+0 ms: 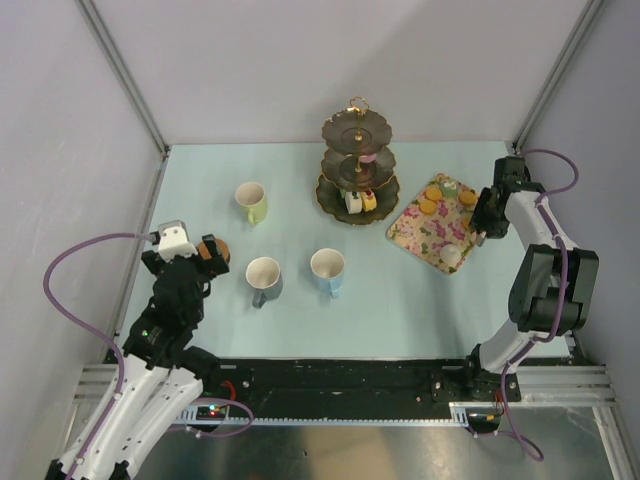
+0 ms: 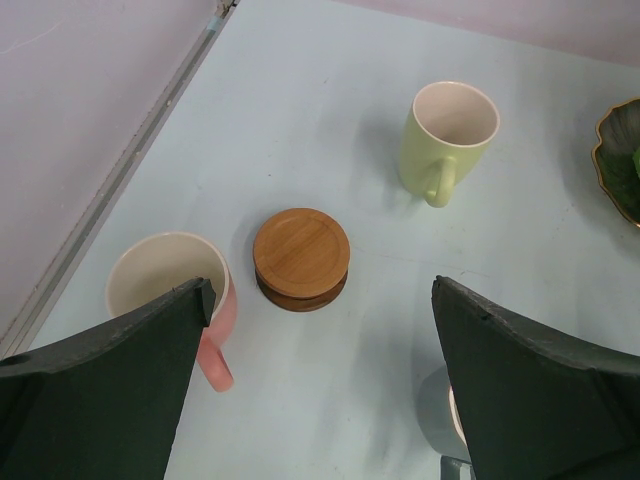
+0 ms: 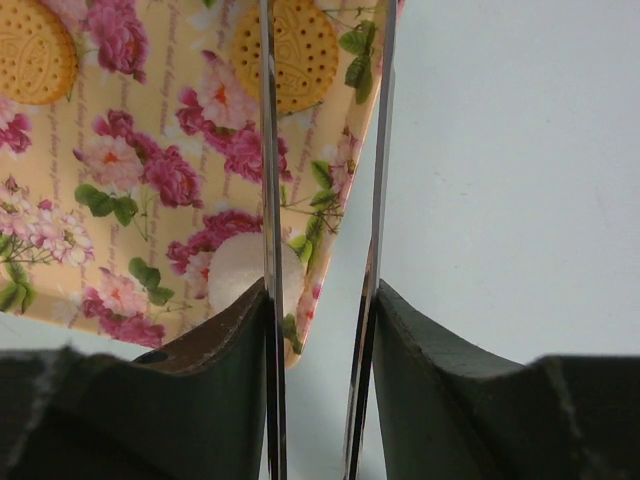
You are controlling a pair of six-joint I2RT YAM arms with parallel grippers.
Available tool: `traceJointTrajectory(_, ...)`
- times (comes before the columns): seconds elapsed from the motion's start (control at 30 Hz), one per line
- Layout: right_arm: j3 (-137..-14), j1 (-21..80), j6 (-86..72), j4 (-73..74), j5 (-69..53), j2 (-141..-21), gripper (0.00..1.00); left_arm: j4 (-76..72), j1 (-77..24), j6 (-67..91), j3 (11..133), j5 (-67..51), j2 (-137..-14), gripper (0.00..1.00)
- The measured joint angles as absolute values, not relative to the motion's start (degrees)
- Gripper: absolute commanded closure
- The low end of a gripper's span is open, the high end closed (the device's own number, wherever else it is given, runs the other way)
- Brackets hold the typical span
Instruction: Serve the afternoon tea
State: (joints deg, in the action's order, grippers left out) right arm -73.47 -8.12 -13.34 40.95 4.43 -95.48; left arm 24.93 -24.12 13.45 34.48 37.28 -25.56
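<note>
Left claw [image 2: 322, 290] wide above stacked round brown wooden coasters [image 2: 301, 255].

Clearance: tight around the left gripper and at the tray edge, open across the centre-front of the table.

Left gripper [image 2: 322, 295] has its jaws spread wide, with the coaster stack [image 2: 301, 257] ahead between them and clear of both. The pink mug [image 2: 165, 285] crowds the left finger and the grey mug [image 1: 264, 280] the right, so there's little side room. There's an open lane between the yellow-green mug [image 2: 449, 138] and the three-tier stand [image 1: 358, 165]. The table [image 1: 400, 312] is bare in front of the blue mug [image 1: 328, 271]. The gap from the blue mug to the floral tray [image 1: 412, 228] is passable. Right gripper [image 1: 478, 232] is narrow-set over the tray's edge, with a white cake [image 3: 238, 272] just beside one finger and the right wall [image 1: 612, 180] near.
</note>
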Motion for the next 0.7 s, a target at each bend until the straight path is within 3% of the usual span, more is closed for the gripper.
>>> traceJointTrajectory(0.43,-73.28,-5.43,-12.95,42.83,9.45,-90.52,0.65,24.93,-24.12,13.45,34.48,37.28,-25.36,0.02)
traceJointTrajectory(0.7,-73.32,3.11,-12.08,43.53,11.97,-81.87,0.64,24.91,-24.12,13.45,34.48,37.26,-25.1,0.02)
